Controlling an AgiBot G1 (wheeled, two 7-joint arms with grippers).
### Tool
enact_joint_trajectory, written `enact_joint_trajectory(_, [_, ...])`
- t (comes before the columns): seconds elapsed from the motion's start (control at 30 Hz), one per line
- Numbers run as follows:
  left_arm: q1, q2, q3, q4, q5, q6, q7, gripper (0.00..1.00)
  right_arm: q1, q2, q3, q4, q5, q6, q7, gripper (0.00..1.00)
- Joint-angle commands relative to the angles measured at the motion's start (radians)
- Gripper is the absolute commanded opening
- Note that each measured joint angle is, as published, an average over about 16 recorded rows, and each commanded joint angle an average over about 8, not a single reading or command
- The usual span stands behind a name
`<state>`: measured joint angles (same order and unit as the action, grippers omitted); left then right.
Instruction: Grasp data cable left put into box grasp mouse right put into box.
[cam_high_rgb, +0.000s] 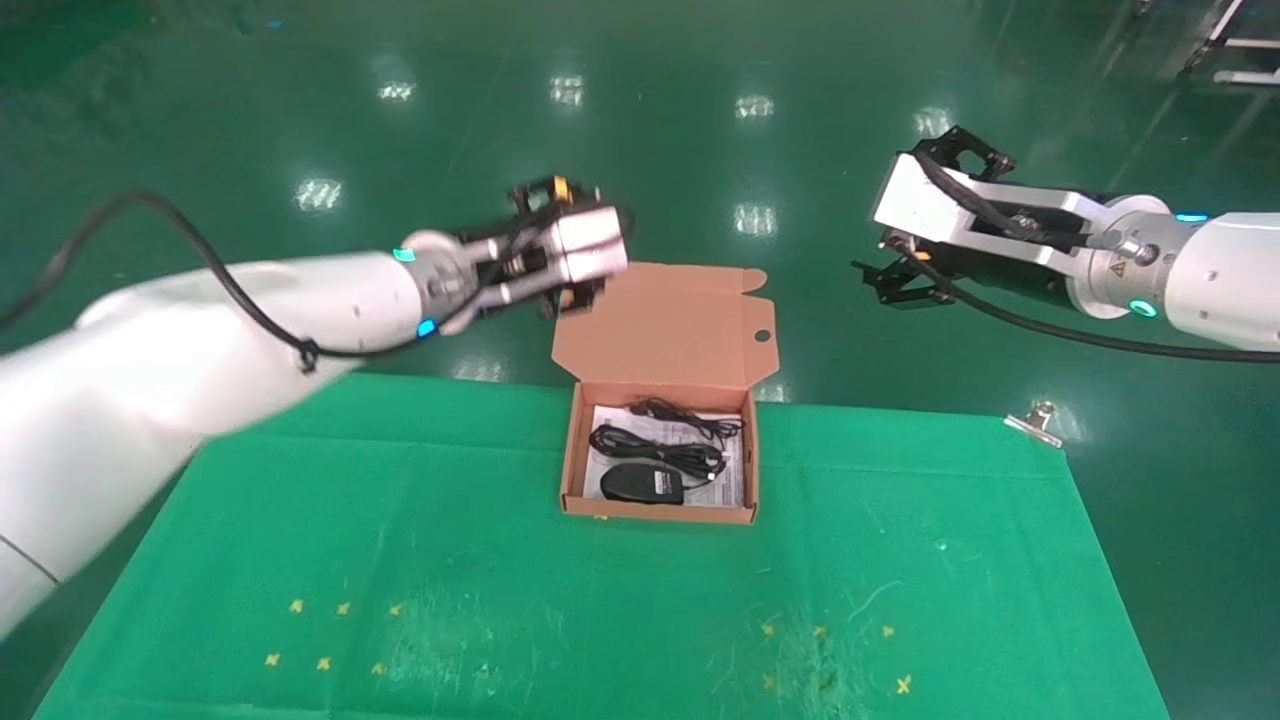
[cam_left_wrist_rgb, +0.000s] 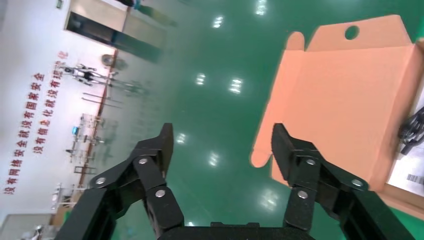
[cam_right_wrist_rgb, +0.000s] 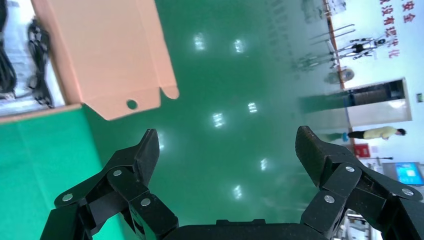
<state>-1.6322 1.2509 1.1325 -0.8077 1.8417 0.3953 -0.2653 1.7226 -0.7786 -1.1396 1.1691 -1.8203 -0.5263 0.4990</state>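
A: Where's everything sitting?

B: Green worktop (cam_high_rgb: 400, 560), box (cam_high_rgb: 573, 450) at the middle of its far edge, lid up. The mouse (cam_high_rgb: 642, 484) lies at the box's near side, the cable (cam_high_rgb: 655, 447) just behind it.

A: And the arms?

B: Both are raised beyond the far edge. Left gripper (cam_left_wrist_rgb: 222, 145) is left of the lid, right gripper (cam_right_wrist_rgb: 227, 145) well right. Jaws spread on both, holding nothing.

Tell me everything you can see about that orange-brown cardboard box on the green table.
The shallow orange-brown corrugated cardboard box is rectangular and sits open on the green cloth-covered table, towards its far edge. Its tall tabbed lid flap, pierced by one small round hole, stands up at the back. Inside, on a printed white paper sheet, lie a small black oval mouse and a bundled thin black data cable. Neither gripper touches it.
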Motion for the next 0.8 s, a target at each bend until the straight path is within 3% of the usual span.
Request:
enact_joint_trajectory(0.03, [-0.022, 0.000, -0.005, 0.007, 0.011, -0.025, -0.005, 1.00, 0.017, -0.003, -0.007, 0.006, -0.019, -0.001, -0.012, 1.00])
enact_joint_trajectory(0.8, [0.202, -0.254, -0.343, -0.184, -0.431, 0.414, 0.028, 1.00, -0.241, 0.063, 0.332, 0.050, 0.413, -0.382, -0.129, 1.00])
